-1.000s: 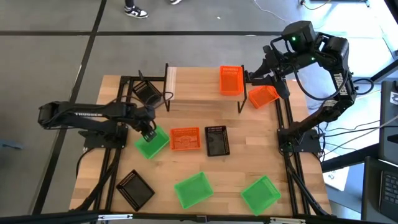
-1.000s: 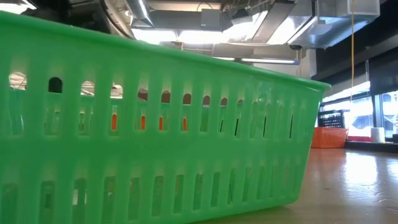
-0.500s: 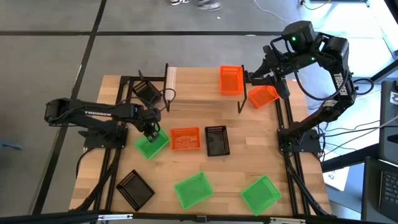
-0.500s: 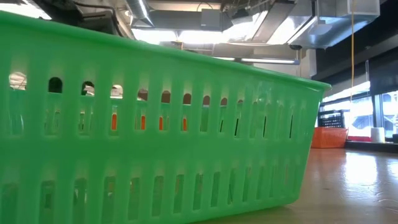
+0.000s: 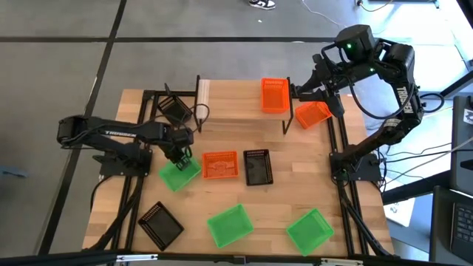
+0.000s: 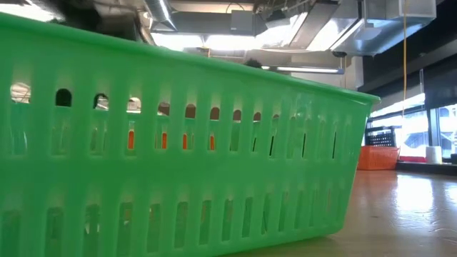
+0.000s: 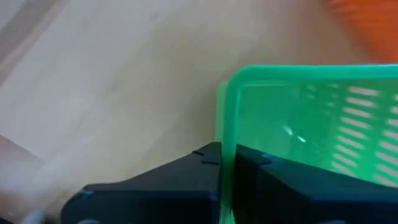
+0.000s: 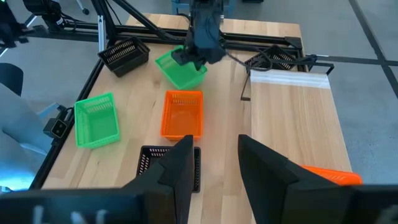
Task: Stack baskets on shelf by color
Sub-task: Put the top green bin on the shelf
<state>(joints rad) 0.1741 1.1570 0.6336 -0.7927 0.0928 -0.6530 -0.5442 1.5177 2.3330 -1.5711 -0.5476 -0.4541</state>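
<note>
Left of centre in the high view: the left gripper (image 5: pixel 179 157) sits at the upper edge of a green basket (image 5: pixel 179 174) that lies on the table beside an orange basket (image 5: pixel 219 165).
What changed: one second ago the left arm was already over the green basket's rim with its fingers spread; now they are pressed on the green basket's rim (image 7: pixel 225 143), one finger on each side of the wall.
Meaning for the task: I judge the grasp is just made and the lift to the shelf (image 5: pixel 236 107) comes next; the basket seems still on the table, but this is hard to confirm.
Upper right of the frame: the right gripper (image 5: pixel 314 83) waits with fingers spread, above the shelf's right end.
On the shelf: only one orange basket (image 5: pixel 274 94), so most stacking remains.
</note>
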